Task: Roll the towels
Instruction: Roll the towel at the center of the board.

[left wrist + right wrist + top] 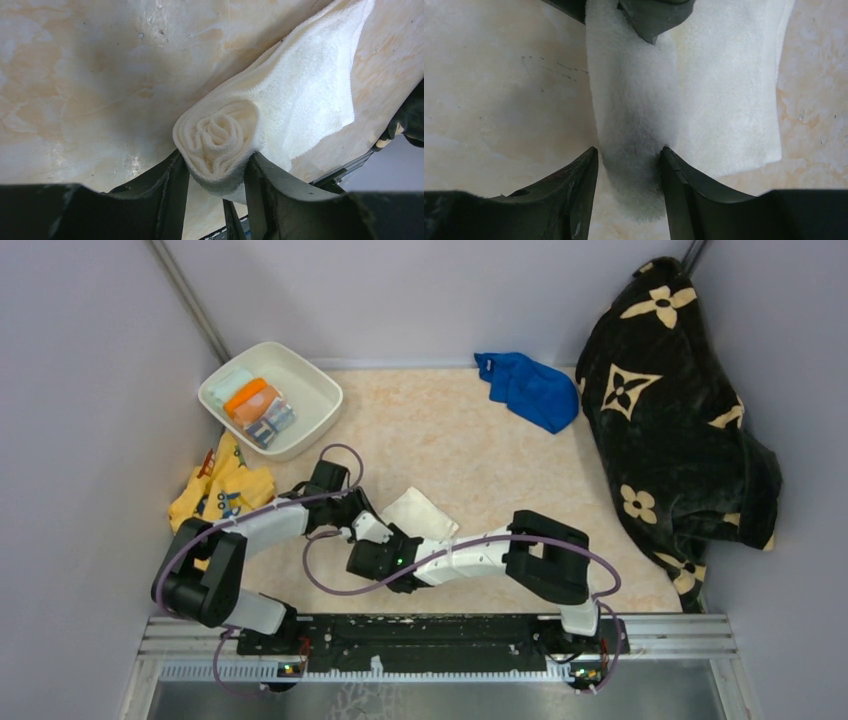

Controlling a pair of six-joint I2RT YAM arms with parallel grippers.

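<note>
The cream-white towel [422,512] lies at the table's near middle, partly rolled from its near-left edge. My left gripper [372,532] is partly open around one end of the roll; the spiral end [220,135] shows between its fingers, with the flat rest of the towel [310,95] trailing away. My right gripper [390,554] is closing on the roll's other end [631,125], the flat part [729,95] lying to the right. The royal blue towel [530,390] lies crumpled at the back. A printed blue, orange and white cloth [268,420] lies in the white bin [312,390].
The bin at the back left also holds an orange and a pale green cloth. A yellow printed cloth [222,488] lies beside my left arm. A large black blanket with cream flowers [670,420] fills the right side. Grey walls enclose the table.
</note>
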